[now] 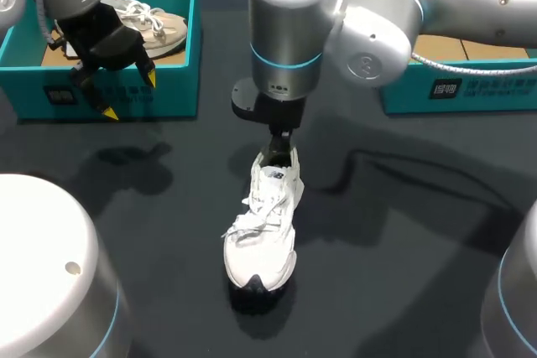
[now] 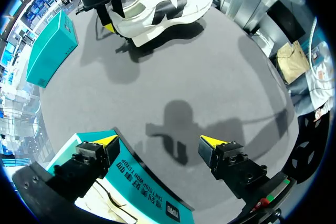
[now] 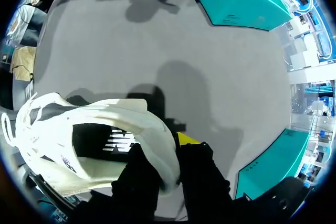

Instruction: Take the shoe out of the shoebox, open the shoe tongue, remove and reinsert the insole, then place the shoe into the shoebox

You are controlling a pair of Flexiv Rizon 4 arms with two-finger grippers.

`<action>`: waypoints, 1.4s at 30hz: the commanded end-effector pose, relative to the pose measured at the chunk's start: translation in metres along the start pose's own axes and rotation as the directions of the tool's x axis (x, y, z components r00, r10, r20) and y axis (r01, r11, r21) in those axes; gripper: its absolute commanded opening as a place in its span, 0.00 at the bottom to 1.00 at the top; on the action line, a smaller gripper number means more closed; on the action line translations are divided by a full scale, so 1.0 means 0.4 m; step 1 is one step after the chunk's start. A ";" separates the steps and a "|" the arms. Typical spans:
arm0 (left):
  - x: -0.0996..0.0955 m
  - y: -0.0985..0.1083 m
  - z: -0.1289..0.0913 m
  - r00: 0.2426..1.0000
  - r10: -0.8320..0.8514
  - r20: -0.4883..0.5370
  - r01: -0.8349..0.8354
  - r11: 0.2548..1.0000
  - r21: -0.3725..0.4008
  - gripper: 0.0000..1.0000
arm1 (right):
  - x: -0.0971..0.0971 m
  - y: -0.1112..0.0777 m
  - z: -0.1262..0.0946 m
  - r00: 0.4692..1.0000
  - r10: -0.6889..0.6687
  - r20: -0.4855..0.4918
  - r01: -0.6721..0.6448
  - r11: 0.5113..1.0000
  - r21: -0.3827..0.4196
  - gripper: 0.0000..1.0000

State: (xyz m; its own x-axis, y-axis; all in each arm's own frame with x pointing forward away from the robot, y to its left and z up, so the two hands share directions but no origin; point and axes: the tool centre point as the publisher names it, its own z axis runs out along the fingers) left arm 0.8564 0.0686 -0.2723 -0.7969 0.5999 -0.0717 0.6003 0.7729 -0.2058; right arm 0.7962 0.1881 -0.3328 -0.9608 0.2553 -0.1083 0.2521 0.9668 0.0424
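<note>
A white shoe point(image 1: 264, 224) with a dark logo hangs just above the dark table, toe toward the front edge; it also shows in the left wrist view point(image 2: 163, 9) and the right wrist view point(image 3: 79, 140). My right gripper point(image 1: 281, 153) holds it by its heel. One finger is inside the collar and the yellow-tipped one is outside, so the gripper point(image 3: 170, 156) is shut on the heel wall. My left gripper point(image 1: 130, 94) hangs open over the front wall of the left teal shoebox point(image 1: 109, 90), holding nothing point(image 2: 160, 142).
A second, beige shoe point(image 1: 155, 23) lies in the left shoebox. Another teal shoebox point(image 1: 470, 90) stands at the back right, behind my right arm. Two white robot bases point(image 1: 42, 266) fill the front corners.
</note>
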 end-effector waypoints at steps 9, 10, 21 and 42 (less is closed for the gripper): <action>-0.001 0.000 0.000 1.000 0.000 -0.002 0.000 1.000 -0.003 1.00 | -0.075 -0.068 -0.163 0.997 -0.049 0.052 0.050 0.999 -0.005 0.00; -0.001 0.000 0.000 1.000 0.000 -0.002 0.000 1.000 -0.003 1.00 | -0.079 -0.075 -0.184 0.997 -0.025 0.071 0.026 1.000 -0.008 0.00; -0.001 0.000 0.000 1.000 0.000 -0.002 0.000 1.000 -0.003 1.00 | -0.079 -0.075 -0.184 0.997 -0.025 0.071 0.026 1.000 -0.008 0.00; -0.001 0.000 0.000 1.000 0.000 -0.002 0.000 1.000 -0.003 1.00 | -0.260 -0.293 -0.442 0.979 -0.091 0.185 0.075 0.993 0.092 0.00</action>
State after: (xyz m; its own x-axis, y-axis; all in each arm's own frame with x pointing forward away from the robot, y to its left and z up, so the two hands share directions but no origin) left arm 0.8564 0.0687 -0.2723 -0.7970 0.5998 -0.0717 0.6002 0.7729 -0.2058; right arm 0.8468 0.0775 -0.1713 -0.9369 0.1759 -0.3020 0.2112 0.9735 -0.0882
